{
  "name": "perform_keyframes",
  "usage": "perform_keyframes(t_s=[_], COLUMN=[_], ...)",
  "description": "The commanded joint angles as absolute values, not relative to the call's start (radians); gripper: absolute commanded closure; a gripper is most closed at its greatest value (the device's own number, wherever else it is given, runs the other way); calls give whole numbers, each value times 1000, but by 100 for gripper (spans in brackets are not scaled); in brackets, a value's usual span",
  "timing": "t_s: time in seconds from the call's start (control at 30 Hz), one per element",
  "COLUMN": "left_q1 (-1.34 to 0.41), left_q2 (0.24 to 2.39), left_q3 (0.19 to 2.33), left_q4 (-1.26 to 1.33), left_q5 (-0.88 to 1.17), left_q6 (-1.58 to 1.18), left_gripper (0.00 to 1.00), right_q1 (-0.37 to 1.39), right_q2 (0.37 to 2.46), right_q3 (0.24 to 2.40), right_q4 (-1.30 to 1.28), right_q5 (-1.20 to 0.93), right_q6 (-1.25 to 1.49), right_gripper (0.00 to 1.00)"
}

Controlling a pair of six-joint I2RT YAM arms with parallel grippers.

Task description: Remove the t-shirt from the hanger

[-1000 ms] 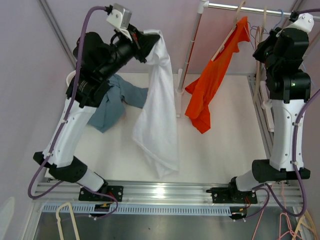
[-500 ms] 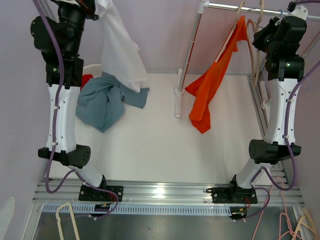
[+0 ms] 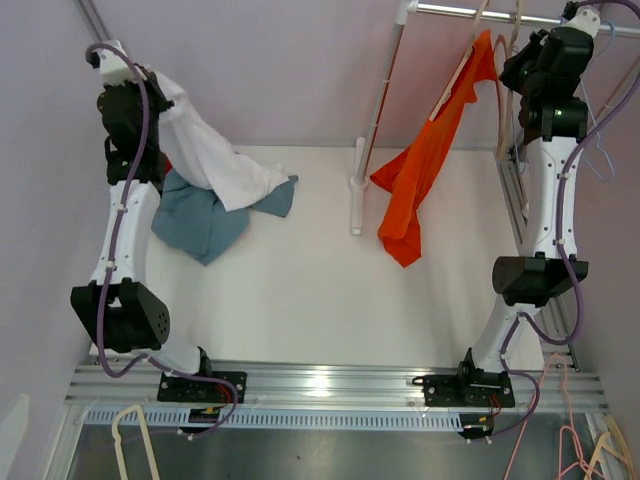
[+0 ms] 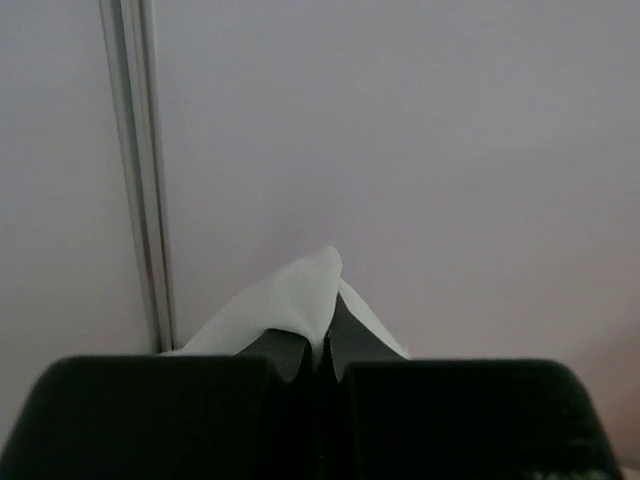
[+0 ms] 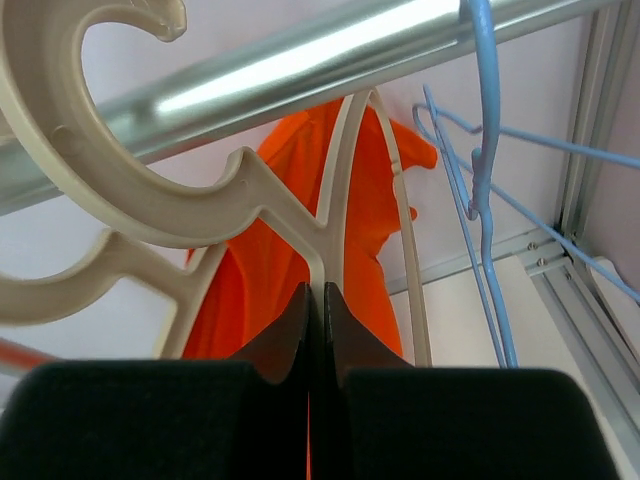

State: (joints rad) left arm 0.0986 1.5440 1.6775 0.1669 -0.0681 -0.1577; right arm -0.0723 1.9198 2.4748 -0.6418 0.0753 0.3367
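While the white t-shirt point(image 3: 205, 155) drapes from the left gripper point(image 3: 148, 88) onto the blue heap point(image 3: 205, 225), seen from above, I'd release low. Its wrist view shows fingers point(image 4: 275, 345) pinching white cloth. Right wrist view: the right gripper point(image 5: 315, 300) clamps an empty cream hanger point(image 5: 150, 215) next to the orange t-shirt point(image 5: 290, 170); hold steady.

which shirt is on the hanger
The orange t-shirt, draped on a cream hanger at the rail. The white t-shirt hangs from the left claw; the blue-grey t-shirt lies on the table.
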Motion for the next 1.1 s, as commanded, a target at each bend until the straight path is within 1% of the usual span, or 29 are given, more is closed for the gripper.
perform_keyframes(t_s=[0.0, 0.07, 0.1, 0.27, 0.37, 0.4, 0.47, 0.6, 0.63, 0.67, 0.73, 0.77, 0.8, 0.87, 1.0, 1.03, 1.07], left_q1=[101, 101, 103, 120, 158, 169, 196, 232, 233, 232, 232, 230, 230, 230, 232, 232, 232], left_q2=[1486, 1486, 1505, 1592, 1615, 1620, 1647, 1730, 1758, 1814, 1868, 1922, 1945, 2001, 2042, 2049, 2060], left_q3=[1597, 1549, 1580, 1680, 1668, 1667, 1675, 1696, 1719, 1732, 1756, 1796, 1770, 1810, 1838, 1841, 1880], left_q4=[255, 244, 189, -7, -109, -130, -207, -327, -345, -379, -396, -408, -429, -454, -474, -486, -500], left_q5=[-178, -237, -308, -437, -382, -317, -258, -163, -131, -114, -86, -68, -63, -43, -32, -25, -9], left_q6=[-170, -189, -207, -218, -335, -359, -424, -483, -476, -459, -453, -451, -449, -446, -445, -442, -434], left_gripper=[99, 99, 99, 99, 99, 99, 99, 99, 99, 99, 99, 99, 99, 99, 99, 98, 85], right_q1=[-77, -77, -77, -77, -77, -77, -77, -77, -77, -77, -77, -77, -77, -77, -72, -69, -64], right_q2=[1922, 1905, 1898, 1855, 1813, 1801, 1780, 1743, 1733, 1730, 1717, 1709, 1703, 1675, 1623, 1614, 1602], right_q3=[2490, 2435, 2413, 2303, 2241, 2223, 2192, 2184, 2184, 2184, 2183, 2178, 2175, 2158, 2144, 2145, 2154], right_q4=[-581, -566, -557, -551, -529, -522, -512, -526, -534, -551, -566, -571, -575, -575, -583, -586, -595], right_q5=[101, 109, 120, 141, 149, 149, 152, 150, 146, 137, 138, 146, 150, 158, 149, 146, 141], right_q6=[327, 328, 325, 314, 314, 314, 313, 313, 313, 314, 316, 318, 318, 318, 318, 316, 314], right_gripper=[100, 100, 100, 100, 100, 100, 100, 100, 97, 92, 77, 77, 76, 73, 71, 69, 68])
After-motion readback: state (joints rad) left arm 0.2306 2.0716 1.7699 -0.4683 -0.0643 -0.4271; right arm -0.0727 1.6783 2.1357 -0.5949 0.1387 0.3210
